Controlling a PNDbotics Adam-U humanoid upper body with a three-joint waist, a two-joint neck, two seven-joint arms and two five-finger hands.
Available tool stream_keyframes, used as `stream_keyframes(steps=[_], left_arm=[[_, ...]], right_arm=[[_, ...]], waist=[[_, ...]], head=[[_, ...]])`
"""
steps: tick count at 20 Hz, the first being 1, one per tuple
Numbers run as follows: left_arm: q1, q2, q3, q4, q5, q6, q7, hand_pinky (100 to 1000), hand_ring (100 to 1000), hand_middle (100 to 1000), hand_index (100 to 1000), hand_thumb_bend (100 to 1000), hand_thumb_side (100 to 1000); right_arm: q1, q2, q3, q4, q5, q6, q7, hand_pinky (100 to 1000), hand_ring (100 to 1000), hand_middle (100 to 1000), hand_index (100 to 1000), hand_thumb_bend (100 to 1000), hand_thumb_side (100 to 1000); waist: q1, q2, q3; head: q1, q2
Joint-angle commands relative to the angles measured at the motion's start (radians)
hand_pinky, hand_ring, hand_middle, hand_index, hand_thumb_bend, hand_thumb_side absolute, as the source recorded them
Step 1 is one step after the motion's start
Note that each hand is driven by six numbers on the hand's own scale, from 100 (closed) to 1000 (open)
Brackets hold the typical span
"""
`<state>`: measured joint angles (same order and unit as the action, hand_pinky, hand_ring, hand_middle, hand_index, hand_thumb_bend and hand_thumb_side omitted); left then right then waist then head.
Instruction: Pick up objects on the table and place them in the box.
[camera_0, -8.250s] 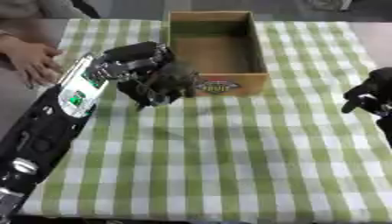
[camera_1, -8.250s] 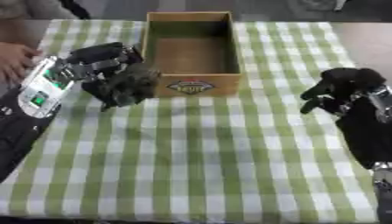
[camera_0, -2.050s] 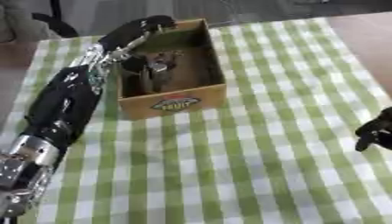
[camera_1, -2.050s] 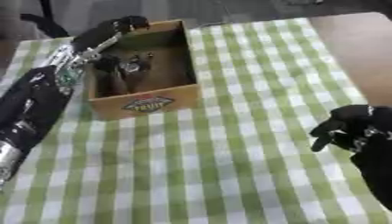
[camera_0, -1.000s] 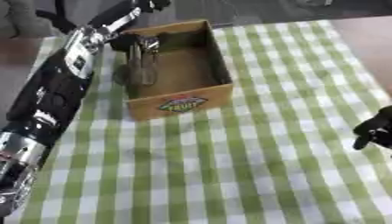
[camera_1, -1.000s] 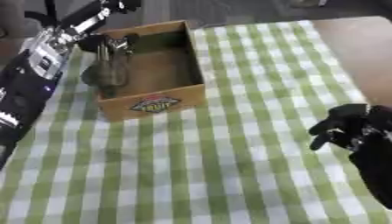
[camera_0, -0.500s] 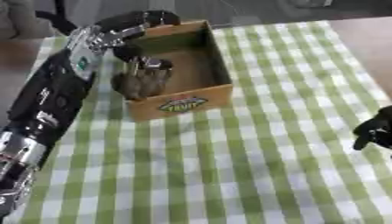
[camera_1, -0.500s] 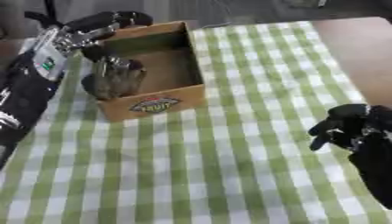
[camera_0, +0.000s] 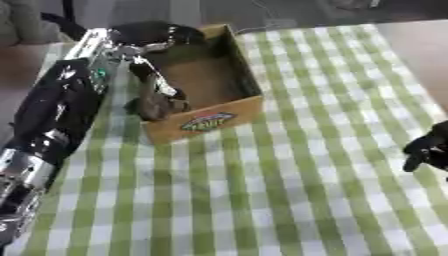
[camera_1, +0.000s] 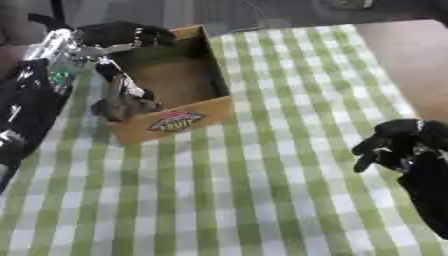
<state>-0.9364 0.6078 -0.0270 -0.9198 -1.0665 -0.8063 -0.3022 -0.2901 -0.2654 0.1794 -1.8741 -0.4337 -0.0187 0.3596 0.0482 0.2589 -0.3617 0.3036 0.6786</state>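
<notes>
A cardboard box with a printed label on its front stands open at the upper left of the green checked cloth. My left hand hovers over the box's far left corner, fingers stretched out. From it a thin dark part runs down to a grey-brown lumpy object, which rests at the box's near left corner, against the left wall. My right hand stays at the right edge of the table, fingers curled, nothing in it.
The checked cloth covers the table in front of and to the right of the box. Bare brown tabletop shows at the upper right. My left arm lies along the table's left side.
Over the last second my left hand came down toward the box's far left corner, and the hanging object sank to the near left corner. The right hand has not moved.
</notes>
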Motion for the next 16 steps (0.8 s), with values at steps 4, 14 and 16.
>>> stream_keyframes(steps=[4,14,16], left_arm=[[-0.018,0.048,0.024,-0.002,-0.014,-0.018,0.054,913,933,949,967,637,311],[-0.011,0.075,0.043,-0.009,0.127,0.053,0.118,856,890,911,942,448,158],[-0.008,0.08,0.045,-0.012,0.152,0.065,0.114,852,885,907,938,439,159]], right_arm=[[-0.006,-0.015,-0.007,-0.006,-0.004,-0.002,0.008,507,621,537,700,100,786],[-0.003,-0.016,-0.008,-0.004,-0.002,-0.002,0.012,507,622,538,701,100,787],[-0.002,-0.016,-0.009,-0.004,-0.002,-0.002,0.012,508,623,538,701,100,788]], waist=[[-0.003,-0.021,0.006],[-0.002,-0.024,0.014],[-0.002,-0.024,0.014]], head=[[-0.006,0.009],[-0.009,0.011],[-0.009,0.01]])
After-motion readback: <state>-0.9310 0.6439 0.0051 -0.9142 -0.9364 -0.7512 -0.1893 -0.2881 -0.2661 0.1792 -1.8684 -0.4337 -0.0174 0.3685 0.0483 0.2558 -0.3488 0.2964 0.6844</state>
